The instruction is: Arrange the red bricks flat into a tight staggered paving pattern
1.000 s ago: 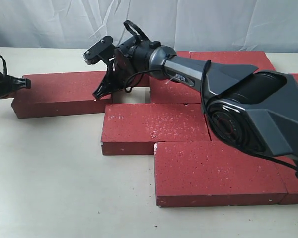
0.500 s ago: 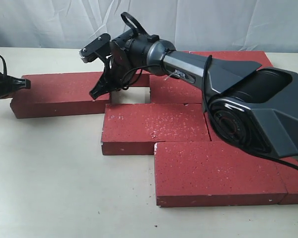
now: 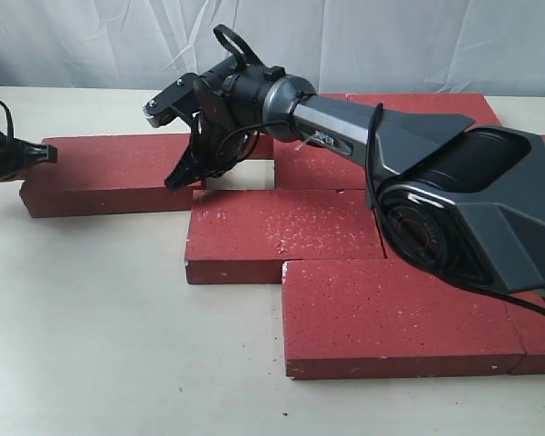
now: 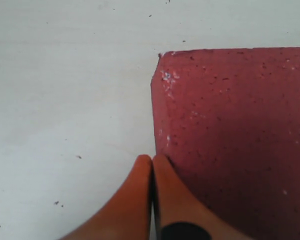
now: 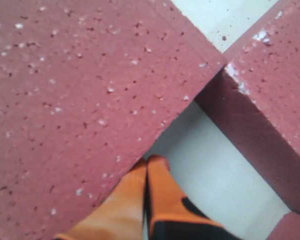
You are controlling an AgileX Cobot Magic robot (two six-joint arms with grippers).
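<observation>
Several red bricks lie flat on the table. One long brick (image 3: 109, 173) sits apart at the left, with a bare gap (image 3: 239, 174) between it and the packed group (image 3: 282, 232). My right gripper (image 3: 174, 182) is shut and empty, its tips (image 5: 149, 162) at that brick's right end (image 5: 80, 100), beside the gap. A neighbouring brick (image 5: 275, 100) lies in front of the gap. My left gripper (image 3: 38, 154) is shut and empty too, its tips (image 4: 152, 159) against the same brick's left end (image 4: 230, 140).
The packed bricks include a front one (image 3: 391, 313) and back ones (image 3: 427, 104). The right arm's dark body (image 3: 454, 209) hangs over the right side of the group. A white curtain (image 3: 391, 36) closes the back. Pale tabletop (image 3: 100, 318) shows at the front left.
The right wrist has swung a little left and its shut tips have moved slightly toward the front at the left brick's right end. The bricks and the left gripper look unmoved.
</observation>
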